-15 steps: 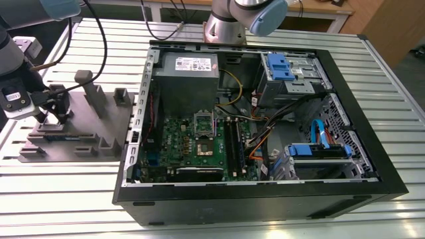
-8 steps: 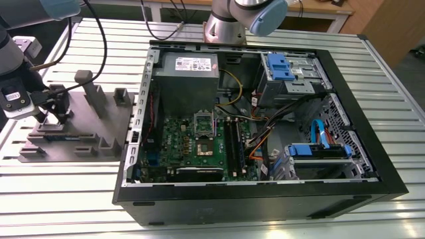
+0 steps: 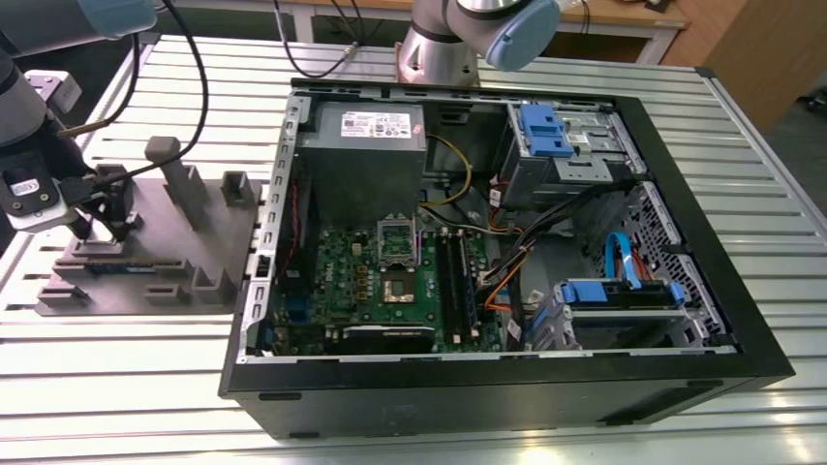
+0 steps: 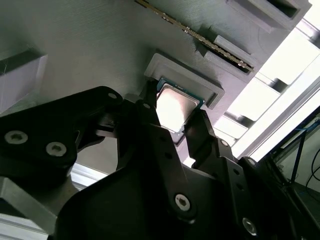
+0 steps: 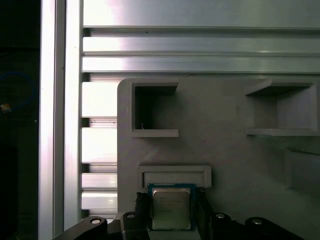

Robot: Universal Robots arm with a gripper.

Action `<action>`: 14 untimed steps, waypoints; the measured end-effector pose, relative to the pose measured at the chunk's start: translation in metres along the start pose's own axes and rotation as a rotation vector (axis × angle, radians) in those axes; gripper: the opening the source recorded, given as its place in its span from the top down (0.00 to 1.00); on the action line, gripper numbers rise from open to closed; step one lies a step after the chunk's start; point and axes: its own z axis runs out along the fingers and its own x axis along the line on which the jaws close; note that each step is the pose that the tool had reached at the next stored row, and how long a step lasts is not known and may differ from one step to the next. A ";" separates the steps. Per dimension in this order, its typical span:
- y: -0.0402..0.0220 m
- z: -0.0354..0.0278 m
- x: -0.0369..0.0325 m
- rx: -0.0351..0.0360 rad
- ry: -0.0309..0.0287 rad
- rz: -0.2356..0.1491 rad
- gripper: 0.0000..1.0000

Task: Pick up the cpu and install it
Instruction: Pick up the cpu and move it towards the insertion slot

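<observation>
Gripper (image 3: 101, 231) low over grey fixture block (image 3: 142, 291) at the exterior view's left, well apart from open computer case (image 3: 723, 329). Jaws apparently closed against two opposite edges of cpu (image 5: 171, 207). Cpu squarely between them, lying flat, silver top toward the wrist, touching the rim of its nest (image 5: 174, 172). Square chip, so no long axis to favour. Edge contact legible in both wrist views. Exterior view adds the gap to the motherboard socket (image 3: 398, 289).

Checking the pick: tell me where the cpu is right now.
The cpu lies in a shallow pocket of the grey holder block, right at the hand, on the exterior view's left, beside the open computer case.
</observation>
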 end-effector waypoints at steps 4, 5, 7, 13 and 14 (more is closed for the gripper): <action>0.0000 0.0001 0.0000 0.0000 0.0000 0.000 0.53; 0.0000 0.0001 0.0000 0.0000 0.0000 0.000 0.53; 0.0000 0.0001 0.0000 0.0000 0.0000 0.000 0.53; 0.0001 -0.0023 -0.0001 -0.0002 -0.0004 0.000 0.53; 0.0001 -0.0023 -0.0001 -0.0003 -0.0005 0.000 0.53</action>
